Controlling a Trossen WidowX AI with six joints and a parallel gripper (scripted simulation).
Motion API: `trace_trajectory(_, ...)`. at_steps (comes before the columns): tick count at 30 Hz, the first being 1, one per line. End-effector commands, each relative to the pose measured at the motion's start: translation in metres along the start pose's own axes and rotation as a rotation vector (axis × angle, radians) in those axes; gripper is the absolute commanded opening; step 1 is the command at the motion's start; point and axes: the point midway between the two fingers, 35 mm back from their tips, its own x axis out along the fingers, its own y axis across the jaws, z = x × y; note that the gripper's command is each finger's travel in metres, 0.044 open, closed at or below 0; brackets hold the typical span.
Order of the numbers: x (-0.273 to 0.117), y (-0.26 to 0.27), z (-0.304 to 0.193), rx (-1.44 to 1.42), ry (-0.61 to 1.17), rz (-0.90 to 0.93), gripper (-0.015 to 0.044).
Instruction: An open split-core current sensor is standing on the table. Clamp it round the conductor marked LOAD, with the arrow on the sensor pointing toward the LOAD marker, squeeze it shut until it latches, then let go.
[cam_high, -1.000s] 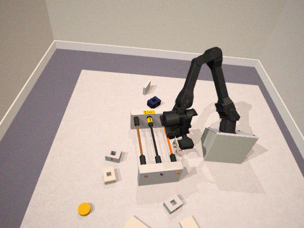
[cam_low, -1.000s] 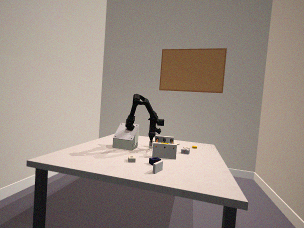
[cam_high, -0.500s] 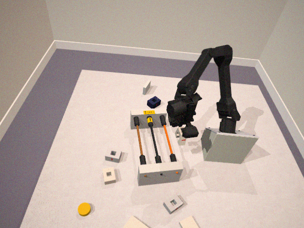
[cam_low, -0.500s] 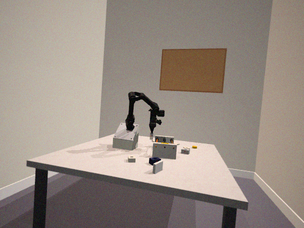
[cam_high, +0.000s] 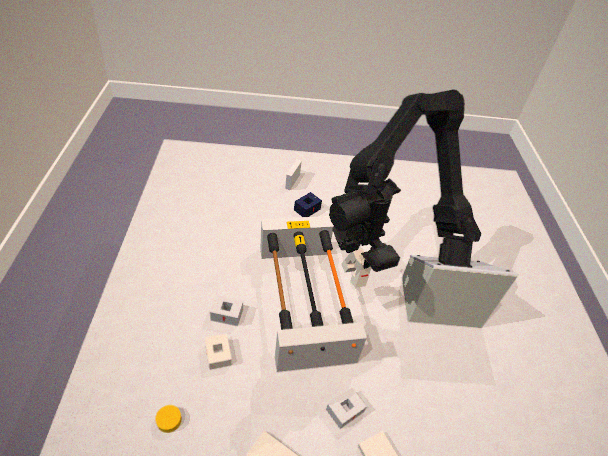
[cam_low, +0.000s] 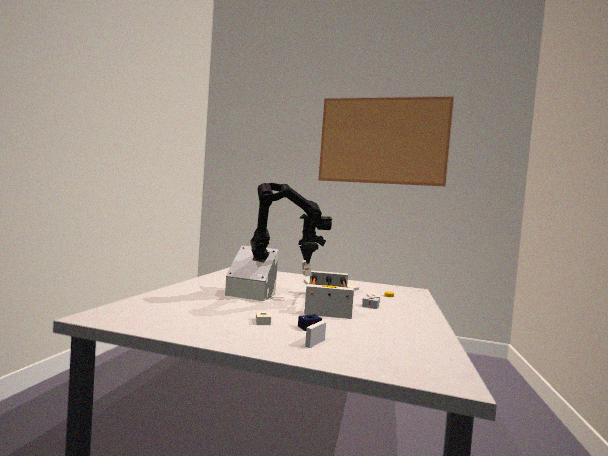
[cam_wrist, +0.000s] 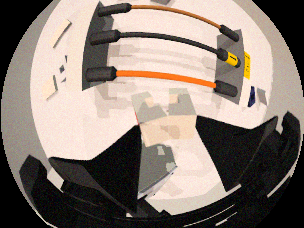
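Note:
The open split-core sensor, pale grey and cream (cam_high: 361, 276) (cam_low: 306, 270) (cam_wrist: 172, 131), is held above the table beside the orange conductor (cam_high: 336, 280) (cam_wrist: 165, 76). Its two parted jaws face that conductor in the wrist view; a red mark shows on one side. The arrow cannot be made out. My gripper (cam_high: 363, 257) (cam_low: 307, 261) (cam_wrist: 168, 124) is shut on the sensor body, a finger on either side. The black conductor (cam_high: 308, 280) (cam_wrist: 170, 39) is in the middle, with a yellow sleeve (cam_high: 299, 240) (cam_wrist: 232, 58); a yellow label (cam_high: 298, 224) (cam_wrist: 247, 65) sits on the end block.
Two grey end blocks (cam_high: 320, 357) (cam_low: 329, 304) carry the conductors, with a brown one (cam_high: 279, 280) farthest from me. A navy block (cam_high: 304, 207) (cam_low: 310, 323) and upright plate (cam_high: 293, 176) (cam_low: 316, 334) stand behind. Grey clamps (cam_high: 234, 316) (cam_high: 340, 412) and a yellow disc (cam_high: 168, 418) (cam_low: 389, 294) lie around.

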Motion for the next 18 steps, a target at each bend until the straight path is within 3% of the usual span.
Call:
trace_trajectory(1, -0.003, -0.003, 0.013, -0.135, -0.005, 0.001, 0.0)
trace_trajectory(18, -0.002, -0.014, 0.056, -0.664, -0.007, -0.001, 0.0)
